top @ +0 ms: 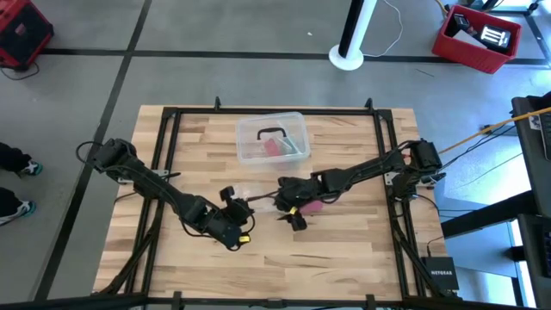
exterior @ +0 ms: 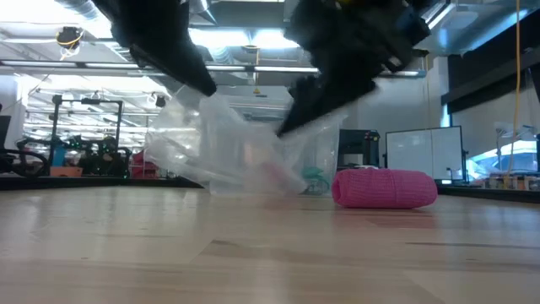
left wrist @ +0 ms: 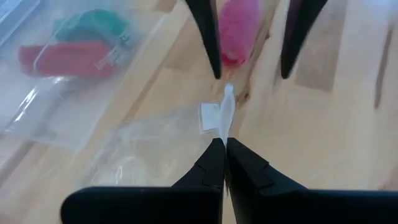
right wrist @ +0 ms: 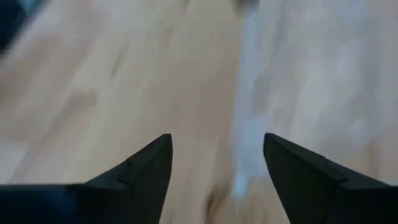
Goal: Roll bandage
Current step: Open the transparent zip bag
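Looking down at the tabletop (top: 344, 241), we've got the bandage (exterior: 385, 187) sitting as a small pink roll near the middle, just under the right arm. Our left gripper (left wrist: 224, 146) is pinched tight on a corner of the clear plastic wrapper (left wrist: 155, 146), which is lifted off the wood. The right gripper (right wrist: 217, 146) hovers close by with its fingers spread apart, holding nothing. A clear plastic box (top: 272, 138) sits farther back.
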